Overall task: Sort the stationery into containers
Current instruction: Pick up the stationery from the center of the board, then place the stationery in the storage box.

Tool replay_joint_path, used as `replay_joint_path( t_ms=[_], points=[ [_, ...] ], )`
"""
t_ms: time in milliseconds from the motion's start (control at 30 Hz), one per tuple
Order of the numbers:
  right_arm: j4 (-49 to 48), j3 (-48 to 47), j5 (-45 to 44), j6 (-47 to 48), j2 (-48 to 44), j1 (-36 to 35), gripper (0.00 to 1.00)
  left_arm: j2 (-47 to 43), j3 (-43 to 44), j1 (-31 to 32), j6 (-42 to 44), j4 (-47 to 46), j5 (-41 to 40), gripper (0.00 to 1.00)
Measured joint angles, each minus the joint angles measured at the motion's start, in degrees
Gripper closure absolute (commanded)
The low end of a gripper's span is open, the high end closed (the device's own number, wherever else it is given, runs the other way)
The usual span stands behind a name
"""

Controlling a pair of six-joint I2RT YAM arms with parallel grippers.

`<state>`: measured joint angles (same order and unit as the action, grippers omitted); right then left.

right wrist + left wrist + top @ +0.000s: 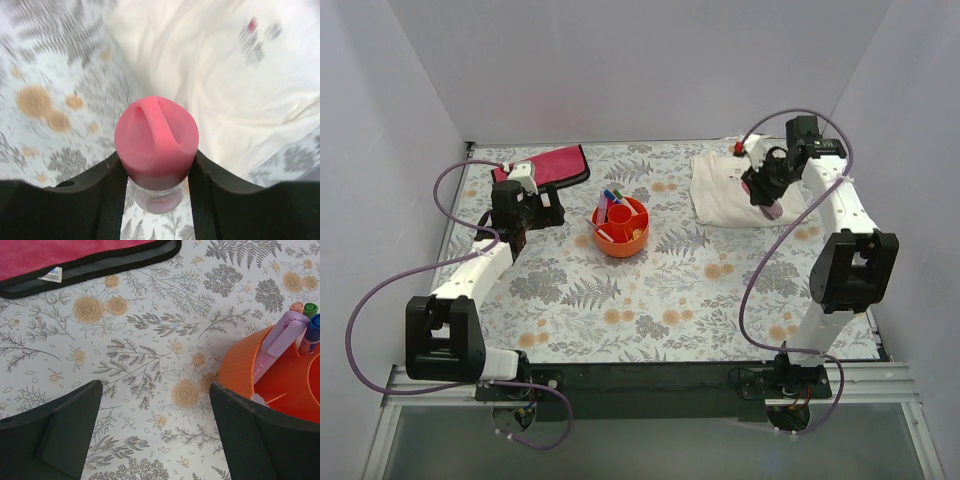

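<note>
The round orange-red tub [621, 238] stands mid-table and holds a lilac highlighter [280, 337] and markers with orange, green and blue caps [314, 325]. My left gripper [517, 222] is open and empty, well above the patterned table left of the tub; in the left wrist view [155, 390] the tub's rim [240, 367] is beside the right finger [250, 435]. My right gripper [767, 192] is at the far right, above the edge of a white cloth, shut [156, 167] on a pink eraser-like lump [156, 137] with a clear base.
A pink cloth with a dark border [548, 165] lies at the back left, also in the left wrist view [75, 257]. A white folded cloth [725, 190] lies at the back right, under the right gripper [225, 75]. Walls enclose the table on three sides.
</note>
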<state>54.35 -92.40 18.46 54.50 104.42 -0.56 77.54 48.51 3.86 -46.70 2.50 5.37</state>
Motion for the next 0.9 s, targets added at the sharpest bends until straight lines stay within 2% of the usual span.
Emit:
replay_joint_path(
  t_ms=[100, 233, 367, 467, 600, 900],
  points=[
    [-1.8, -5.8, 6.3, -4.2, -4.1, -3.6, 0.99, 0.0, 0.0, 0.0, 0.0, 0.0, 0.1, 0.14],
    [-6.8, -7.3, 11.8, -10.3, -7.5, -14.1, 0.99, 0.2, 0.0, 0.0, 0.1, 0.1, 0.2, 0.14],
    [-18.3, -0.7, 15.3, -16.9, -8.7, -25.1, 0.99, 1.1, 0.0, 0.0, 0.5, 0.2, -0.1, 0.14],
    [-27.4, 4.6, 16.0, -21.7, -8.5, -30.2, 0.99, 1.7, 0.0, 0.0, 0.7, 0.7, -0.5, 0.13],
    [-37.2, 5.5, 16.6, -26.9, -6.3, -33.3, 0.99, 1.8, 0.0, -0.1, 1.2, 1.5, -1.1, 0.13],
    [-56.0, 4.2, 17.3, -38.3, -1.1, -34.2, 0.99, 2.0, 0.3, -0.8, 2.0, 2.6, -2.0, 0.13]
  ],
)
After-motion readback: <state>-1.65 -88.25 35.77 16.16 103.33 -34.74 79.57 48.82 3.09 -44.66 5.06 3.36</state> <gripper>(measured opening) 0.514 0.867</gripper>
